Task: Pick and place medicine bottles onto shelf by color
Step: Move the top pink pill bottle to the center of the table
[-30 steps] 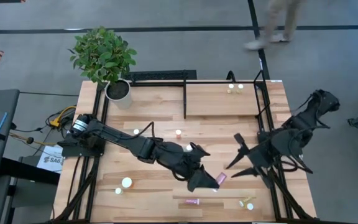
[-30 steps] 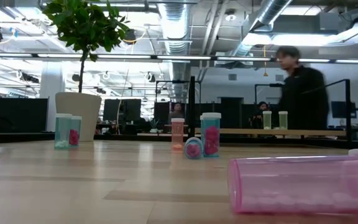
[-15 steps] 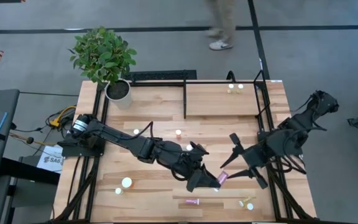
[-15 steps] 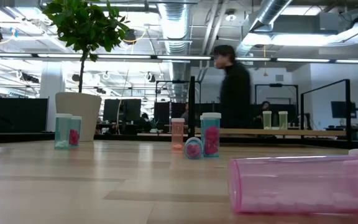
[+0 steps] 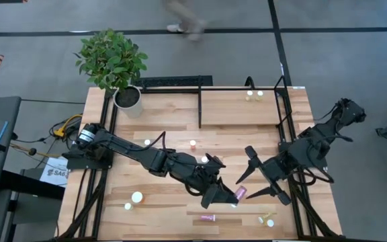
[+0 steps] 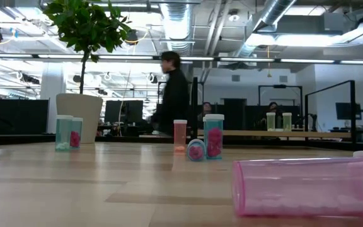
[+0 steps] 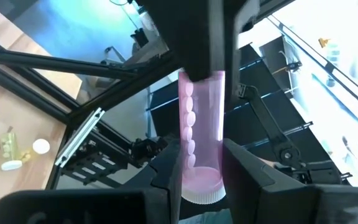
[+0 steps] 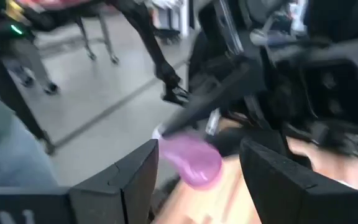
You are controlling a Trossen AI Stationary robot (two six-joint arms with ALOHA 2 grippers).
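My left gripper (image 5: 228,195) is shut on a pink medicine bottle (image 5: 240,193) right of the table's middle; the bottle also shows in the left wrist view (image 7: 201,137). My right gripper (image 5: 250,176) is open just right of this bottle. In the right wrist view the bottle (image 8: 191,158) lies ahead between its spread fingers; I see no touch. The shelf (image 5: 240,111) at the far side bears two pale bottles (image 5: 254,95). Another pink bottle (image 5: 209,218) lies on its side near the front edge, large in the low view (image 6: 307,186). My left gripper pinches the pink bottle between its two fingers (image 7: 166,168), on the body close to the white cap (image 7: 201,196). The body sticks out past the fingertips toward the table's right. Its far end (image 7: 201,81) is in plain sight in the high view.
Loose bottles stand on the table at the middle (image 5: 193,143), left of it (image 5: 146,142), front left (image 5: 137,197) and front right (image 5: 269,219). A potted plant (image 5: 127,97) stands at the far left corner. A person (image 6: 172,94) walks behind the table.
My right gripper has gone toward the table's left, closer to the pink bottle in my left gripper, staying open. The person behind the table has walked toward the left.
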